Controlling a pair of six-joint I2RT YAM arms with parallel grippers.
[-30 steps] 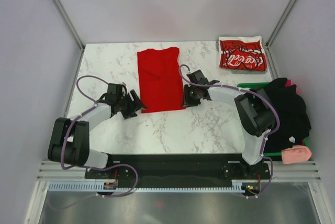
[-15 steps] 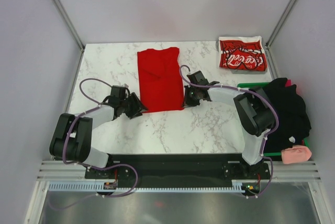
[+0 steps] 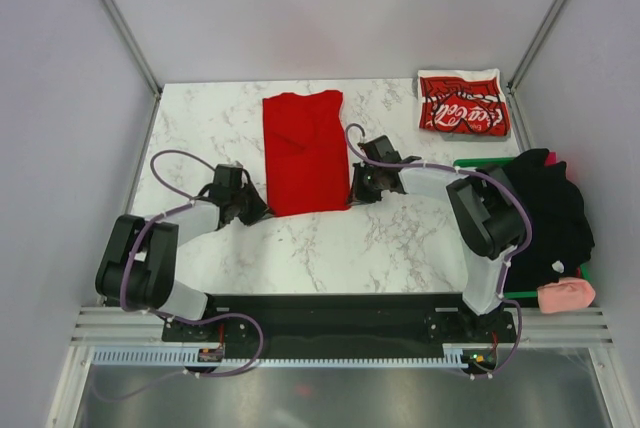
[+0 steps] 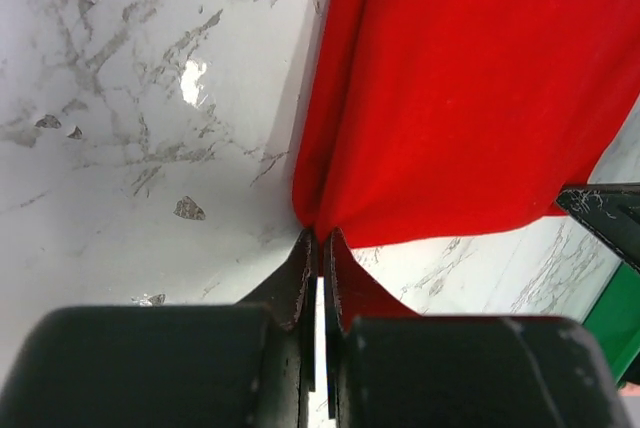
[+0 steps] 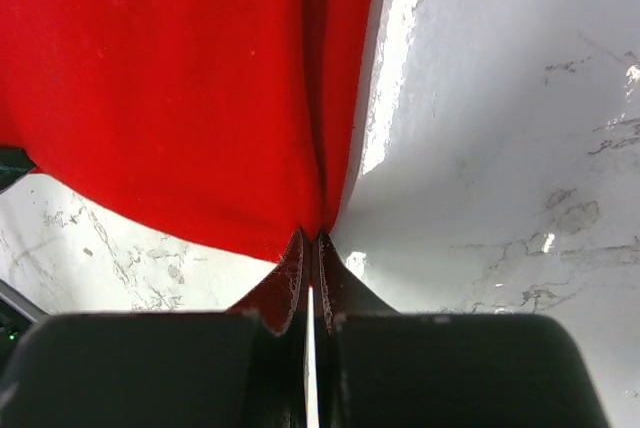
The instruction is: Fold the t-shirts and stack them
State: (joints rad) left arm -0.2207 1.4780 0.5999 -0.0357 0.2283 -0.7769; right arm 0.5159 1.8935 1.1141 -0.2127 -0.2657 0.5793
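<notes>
Left hand (image 4: 318,240) is pinching the red shirt (image 3: 304,153) at its near-left corner, right hand (image 5: 309,238) pinching the near-right one. Coke shirt (image 3: 462,103) sits folded far right of it.

Printed shirt (image 3: 461,103): white Coca-Cola script on red cloth, at the far right corner of the table (image 3: 400,238).
Position on shirt: across the folded top face.
Legibility: brand known by the lettering's shape in the top view; single letters too small to read.
</notes>
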